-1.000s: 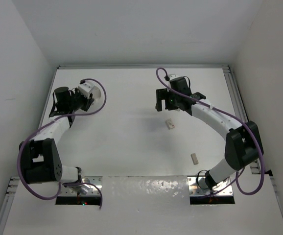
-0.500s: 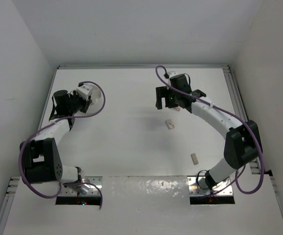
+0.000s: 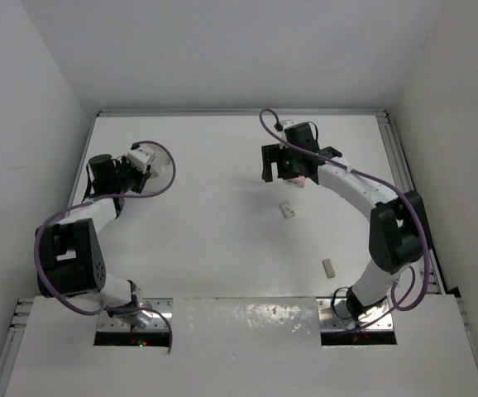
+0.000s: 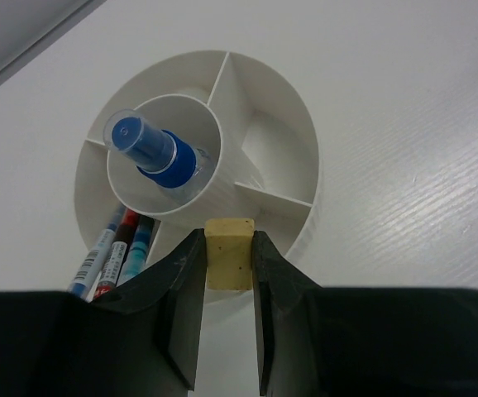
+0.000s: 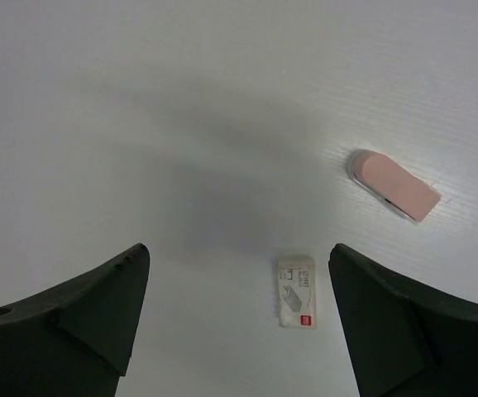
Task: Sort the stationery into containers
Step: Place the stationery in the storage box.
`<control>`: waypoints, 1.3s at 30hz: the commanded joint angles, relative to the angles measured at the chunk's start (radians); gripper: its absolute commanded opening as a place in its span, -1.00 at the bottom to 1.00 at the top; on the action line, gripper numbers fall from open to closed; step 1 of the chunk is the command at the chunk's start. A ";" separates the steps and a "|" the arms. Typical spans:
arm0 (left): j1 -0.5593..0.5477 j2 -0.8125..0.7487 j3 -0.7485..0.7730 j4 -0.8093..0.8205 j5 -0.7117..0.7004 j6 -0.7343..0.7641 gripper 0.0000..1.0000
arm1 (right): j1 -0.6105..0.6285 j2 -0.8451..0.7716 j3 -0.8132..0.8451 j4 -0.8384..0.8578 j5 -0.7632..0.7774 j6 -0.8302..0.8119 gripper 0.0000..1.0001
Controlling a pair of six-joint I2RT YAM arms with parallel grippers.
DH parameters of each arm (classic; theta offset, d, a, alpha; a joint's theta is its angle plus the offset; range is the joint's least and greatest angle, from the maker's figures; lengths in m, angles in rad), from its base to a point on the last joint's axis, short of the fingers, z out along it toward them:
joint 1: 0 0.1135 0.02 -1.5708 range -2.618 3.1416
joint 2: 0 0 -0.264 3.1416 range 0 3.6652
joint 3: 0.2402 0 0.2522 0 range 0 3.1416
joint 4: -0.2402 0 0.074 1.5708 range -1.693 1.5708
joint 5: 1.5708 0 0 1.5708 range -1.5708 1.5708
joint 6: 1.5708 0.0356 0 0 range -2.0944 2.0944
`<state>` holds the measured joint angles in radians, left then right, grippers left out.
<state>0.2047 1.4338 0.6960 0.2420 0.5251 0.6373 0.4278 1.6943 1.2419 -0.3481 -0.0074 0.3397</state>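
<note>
White table (image 3: 222, 248) inside a white-walled enclosure, seen from above; both arms reach out from the near edge.

Left side: the left gripper (image 4: 227, 241) is at the far-left part of the table, over the round white container (image 4: 305, 132). Jaws narrow, clamped on a tan block (image 4: 229, 252). The block sits upright between the two fingers (image 4: 185, 306), its top end poking out past the tips. In the wrist view it overlaps the container's near rim; whether it touches the rim cannot be told.

Container: low, round, with an inner cup in the middle and thin walls running outward that split the ring into compartments. The blue-capped bottle (image 4: 152, 149) lies tilted in the inner cup. The pens (image 4: 121, 252) stand side by side in the compartment at the lower left of the wrist view, ends up. The two compartments on the right side show only white floor.

Right side: the right gripper (image 5: 237, 248) hangs above the table's middle-far area, jaws spread wide, nothing between them. Below it on the table lie the pink eraser (image 5: 392, 184) and a small white block (image 5: 297, 291) with a red mark, near each other but apart. A loose tan block (image 3: 328, 267) lies alone closer to the right arm's base, well apart from those two.
</note>
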 commanded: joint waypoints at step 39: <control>0.016 -0.047 0.128 -0.096 0.154 0.070 -0.08 | -0.027 -0.103 0.024 -0.392 0.047 0.037 0.74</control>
<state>0.2157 1.4410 0.7753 0.1711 0.6067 0.7258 0.4206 1.6928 1.2850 -0.5224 -0.0315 0.3325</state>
